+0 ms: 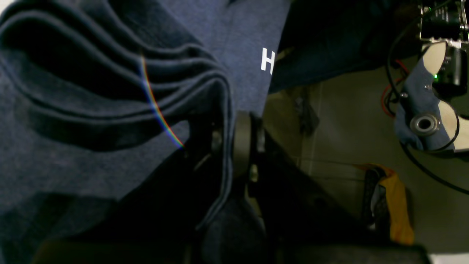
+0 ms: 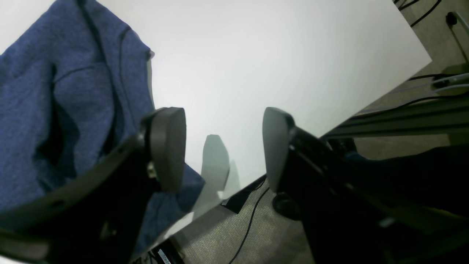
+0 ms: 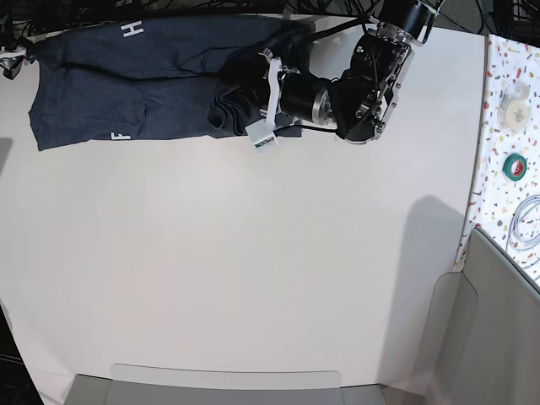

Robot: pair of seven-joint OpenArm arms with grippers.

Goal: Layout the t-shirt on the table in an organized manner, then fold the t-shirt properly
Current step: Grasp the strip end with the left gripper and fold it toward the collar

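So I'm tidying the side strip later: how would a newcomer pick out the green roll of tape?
Start at the white table and look to its right-hand edge in the base view, where a speckled confetti strip runs along it. The green roll of tape lies there, below a clear roll; it is the only green ring.

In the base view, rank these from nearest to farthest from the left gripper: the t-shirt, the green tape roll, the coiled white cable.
1. The t-shirt: bunched in the shut left gripper, at the table's far edge.
2. The green tape roll: on the speckled strip, far across the view's right side.
3. The coiled white cable: same strip, nearer the camera than the tape.
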